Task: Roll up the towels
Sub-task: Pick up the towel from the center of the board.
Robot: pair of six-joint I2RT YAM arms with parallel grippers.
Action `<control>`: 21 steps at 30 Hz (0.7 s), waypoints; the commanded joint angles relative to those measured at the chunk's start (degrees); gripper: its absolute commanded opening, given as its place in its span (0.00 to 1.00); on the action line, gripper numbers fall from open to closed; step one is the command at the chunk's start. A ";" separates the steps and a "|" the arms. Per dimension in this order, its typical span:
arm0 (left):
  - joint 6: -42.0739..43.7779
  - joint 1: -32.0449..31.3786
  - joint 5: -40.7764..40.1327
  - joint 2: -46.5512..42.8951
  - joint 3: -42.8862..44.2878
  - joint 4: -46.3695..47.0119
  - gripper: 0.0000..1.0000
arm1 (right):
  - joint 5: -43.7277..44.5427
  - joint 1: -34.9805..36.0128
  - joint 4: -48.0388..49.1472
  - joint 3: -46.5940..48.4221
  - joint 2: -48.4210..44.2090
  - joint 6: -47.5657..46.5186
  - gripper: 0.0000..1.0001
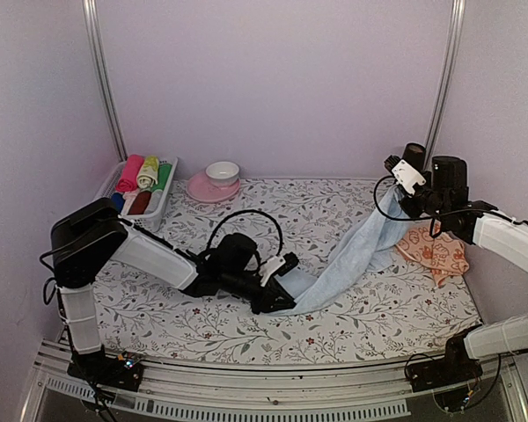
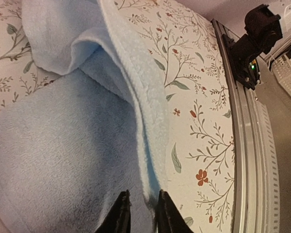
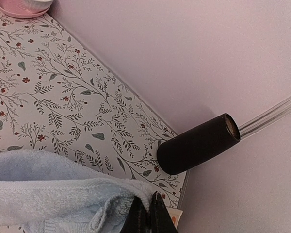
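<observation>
left gripper (image 2: 143, 198) fingers narrow, nipping pale blue towel (image 2: 63, 145) edge; right gripper (image 3: 148, 206) pinched tight on raised corner

No legible text, label, brand, number or sign appears in any view. The table sheet (image 1: 334, 211) carries only a leaf-and-flower print, the peach towel (image 1: 436, 251) carries only darker outline prints, and the pale blue towel (image 1: 352, 253) is plain.

White arm shells (image 1: 154, 255), black joints (image 1: 88, 236) (white wrist clips (image 1: 408, 176)), looped black cables (image 1: 246, 213), green base light (image 2: 252, 66)
</observation>
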 commanded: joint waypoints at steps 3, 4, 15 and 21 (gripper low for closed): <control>-0.13 -0.37 0.19 2.76 1.59 -1.06 0.00 | -0.09 0.03 2.15 -1.04 -1.18 -0.02 0.03; -0.19 -0.35 -0.21 2.45 1.53 -1.04 0.00 | -0.51 0.04 2.21 -1.15 -1.41 -0.11 0.03; -0.23 3.89 -37.07 -21.28 1.48 -7.36 0.00 | -20.96 0.75 3.38 -8.31 -16.27 -3.85 0.02; 1.50 5.54 -46.16 -30.70 2.38 -10.78 0.00 | -32.29 2.79 0.55 -14.41 -25.17 -10.89 0.02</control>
